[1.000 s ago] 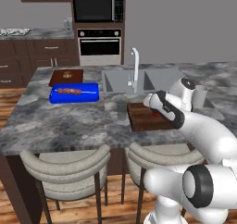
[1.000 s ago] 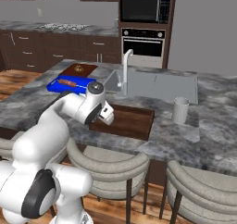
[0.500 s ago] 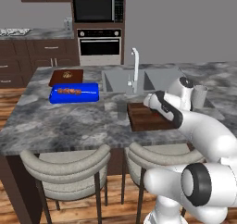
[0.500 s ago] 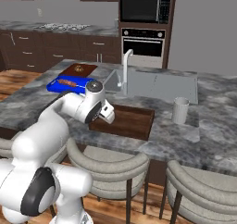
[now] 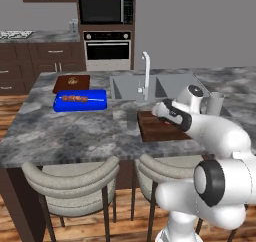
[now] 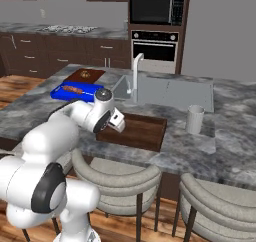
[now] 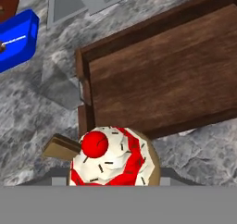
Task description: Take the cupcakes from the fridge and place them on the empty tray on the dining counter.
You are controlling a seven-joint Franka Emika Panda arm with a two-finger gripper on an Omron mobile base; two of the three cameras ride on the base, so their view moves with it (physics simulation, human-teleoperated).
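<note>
A: Where's the cupcake (image 7: pixel 115 158)?
B: Right at the gripper (image 6: pixel 118 126), red-and-white top with a cherry, over the counter (image 5: pixel 75 128) just off the tray's (image 7: pixel 162 82) near left corner.
A: Held?
B: Looks clamped between the fingers, though they're hidden behind it. The tray's bare.

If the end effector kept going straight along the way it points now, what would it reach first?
Probably the near rim of the dark wooden tray. The end effector holds a red-topped cupcake just short of that edge, over the grey counter; depth is unclear.
</note>
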